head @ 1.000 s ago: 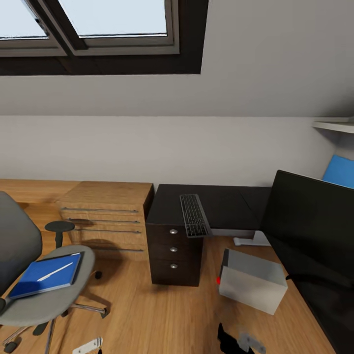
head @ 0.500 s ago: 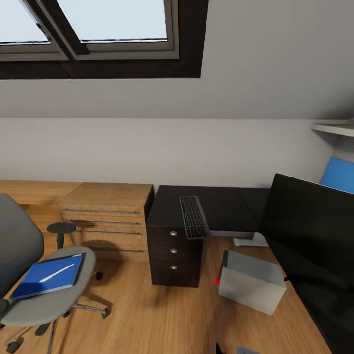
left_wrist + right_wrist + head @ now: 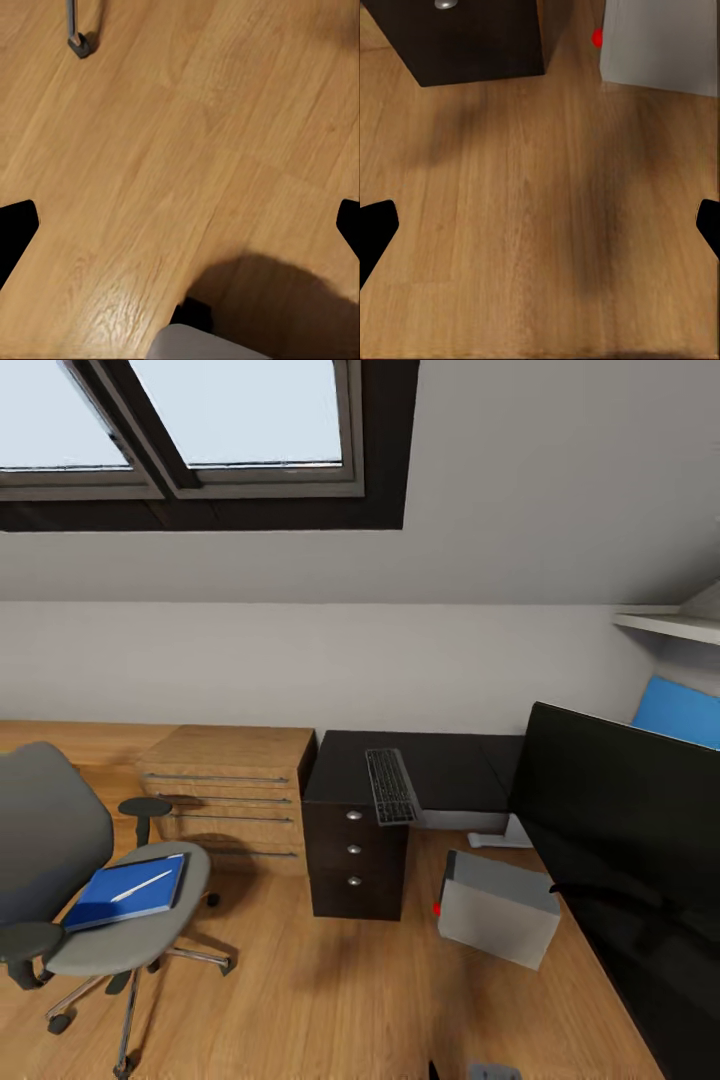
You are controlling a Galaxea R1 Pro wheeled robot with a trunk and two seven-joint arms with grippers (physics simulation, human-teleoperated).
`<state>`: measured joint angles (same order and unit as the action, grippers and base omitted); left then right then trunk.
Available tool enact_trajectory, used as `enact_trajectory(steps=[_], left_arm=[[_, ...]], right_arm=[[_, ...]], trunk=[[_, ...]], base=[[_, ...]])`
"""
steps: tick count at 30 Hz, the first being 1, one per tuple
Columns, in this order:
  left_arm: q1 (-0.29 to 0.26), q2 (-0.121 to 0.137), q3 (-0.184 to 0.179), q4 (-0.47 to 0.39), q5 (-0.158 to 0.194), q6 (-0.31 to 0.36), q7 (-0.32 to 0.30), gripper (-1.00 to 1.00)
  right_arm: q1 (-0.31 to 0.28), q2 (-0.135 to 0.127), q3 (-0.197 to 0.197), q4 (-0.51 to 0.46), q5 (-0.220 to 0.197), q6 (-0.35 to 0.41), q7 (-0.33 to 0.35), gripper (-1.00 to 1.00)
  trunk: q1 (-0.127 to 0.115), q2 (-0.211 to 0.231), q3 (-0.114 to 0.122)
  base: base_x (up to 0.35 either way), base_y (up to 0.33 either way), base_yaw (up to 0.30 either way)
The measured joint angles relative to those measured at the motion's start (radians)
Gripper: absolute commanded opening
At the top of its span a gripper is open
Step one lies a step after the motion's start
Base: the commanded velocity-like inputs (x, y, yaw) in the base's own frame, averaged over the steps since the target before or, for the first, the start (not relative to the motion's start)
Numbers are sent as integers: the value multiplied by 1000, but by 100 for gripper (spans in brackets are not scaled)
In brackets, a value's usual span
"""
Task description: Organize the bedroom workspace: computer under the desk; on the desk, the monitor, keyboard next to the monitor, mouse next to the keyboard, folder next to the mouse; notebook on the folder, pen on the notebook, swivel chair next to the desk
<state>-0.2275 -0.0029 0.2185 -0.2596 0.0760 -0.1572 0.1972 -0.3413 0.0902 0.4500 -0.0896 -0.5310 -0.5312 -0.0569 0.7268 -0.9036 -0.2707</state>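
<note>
The grey swivel chair (image 3: 60,860) stands at the left on the wood floor. A blue flat cover (image 3: 125,895) lies on its seat with the white pen (image 3: 142,886) on top; I cannot tell folder from notebook. The keyboard (image 3: 391,785) rests on the dark drawer unit (image 3: 355,860), overhanging its front. The grey computer (image 3: 497,908) sits on the floor beside the unit and shows again (image 3: 660,45) in the right wrist view. The black monitor (image 3: 610,830) fills the right side, over the black-topped desk (image 3: 455,770). The mouse is out of view. Left gripper (image 3: 180,225) and right gripper (image 3: 540,232) are open over bare floor.
A light-wood drawer chest (image 3: 225,795) stands against the wall left of the dark unit. A chair castor (image 3: 80,43) is in the left wrist view, and the dark unit's corner (image 3: 472,37) in the right wrist view. A blue panel (image 3: 680,712) and white shelf (image 3: 670,625) sit at the far right.
The whole head view has shifted: the camera pulled back and turned, so the chair shows more fully. The left gripper part at the picture's lower edge has slipped out; a bit of the right one still shows. The objects themselves have not moved.
</note>
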Motion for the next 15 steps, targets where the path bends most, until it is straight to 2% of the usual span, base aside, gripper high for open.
enact_trajectory(steps=[10, 15], left_arm=[[0, 1, 1, 0, 1, 0, 0, 100], [0, 0, 3, 0, 2, 0, 0, 100]], right_arm=[[0, -1, 0, 0, 1, 0, 0, 100], [0, -1, 0, 0, 1, 0, 0, 100]], trunk=[[-38, 70, 27], [-58, 105, 39]], base=[[-342, 0, 109], [-342, 0, 40]])
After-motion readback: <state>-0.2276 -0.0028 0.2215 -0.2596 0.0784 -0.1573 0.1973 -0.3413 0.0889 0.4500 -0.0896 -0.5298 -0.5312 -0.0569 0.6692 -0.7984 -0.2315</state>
